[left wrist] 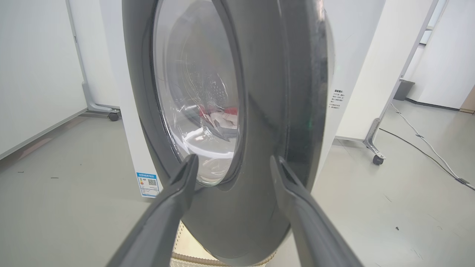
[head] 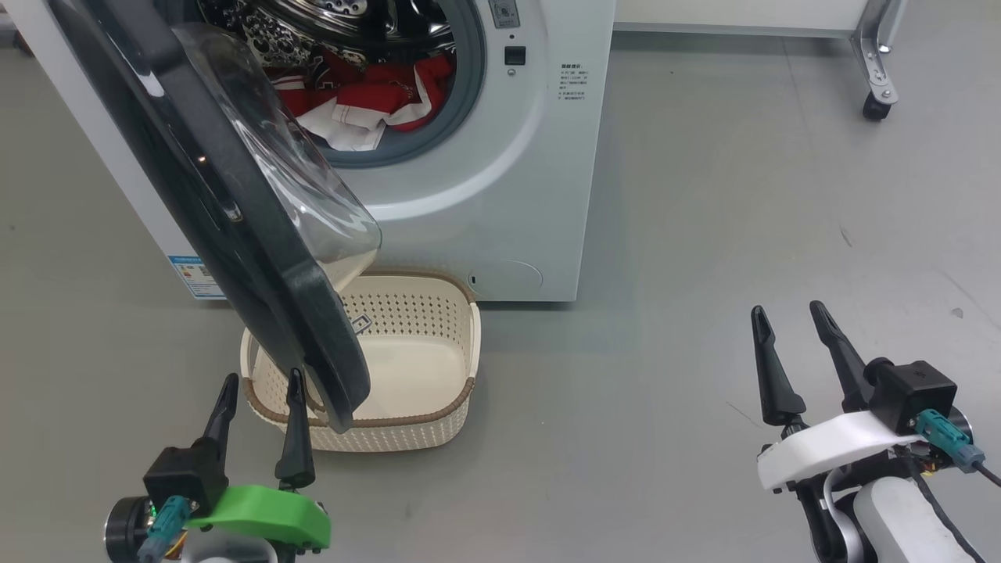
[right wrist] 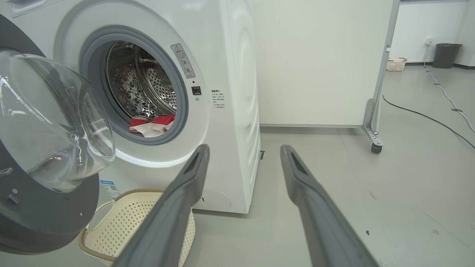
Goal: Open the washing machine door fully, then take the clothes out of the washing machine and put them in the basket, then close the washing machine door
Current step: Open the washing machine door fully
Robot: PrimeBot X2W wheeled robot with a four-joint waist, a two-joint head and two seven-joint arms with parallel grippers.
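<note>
Clothes (head: pixel 367 98) are lying in a red-and-white heap at the bottom of the steel drum inside the washing machine (head: pixel 500 180), with part of the heap spilling onto the grey rubber ring. The washing machine door (head: pixel 235 219) is hanging partly open, swung out toward the robot's left, and in the head view it is covering the left part of the drum mouth. Its lower edge is overhanging the basket (head: pixel 422 328), which is sitting on the floor (head: pixel 704 313) just in front of the machine.

The left tool (head: pixel 262 379) is hovering just before the door's lower rim with its fingers spread wide, gripping nothing; I cannot tell whether a finger is touching the rim. The right tool (head: pixel 786 306) is hanging well apart to the right, above the floor, its fingers also spread and holding nothing.

A blue label sticker (head: pixel 195 277) is showing low on the machine's left side. Right of the machine a white panel is standing on a metal leg with a caster (head: pixel 876 102), and a dark cable (right wrist: pixel 426 116) is running along the floor past it. Far back, a dark bin (right wrist: pixel 446 55) and a small pale hamper (right wrist: pixel 396 63) are standing by the wall.
</note>
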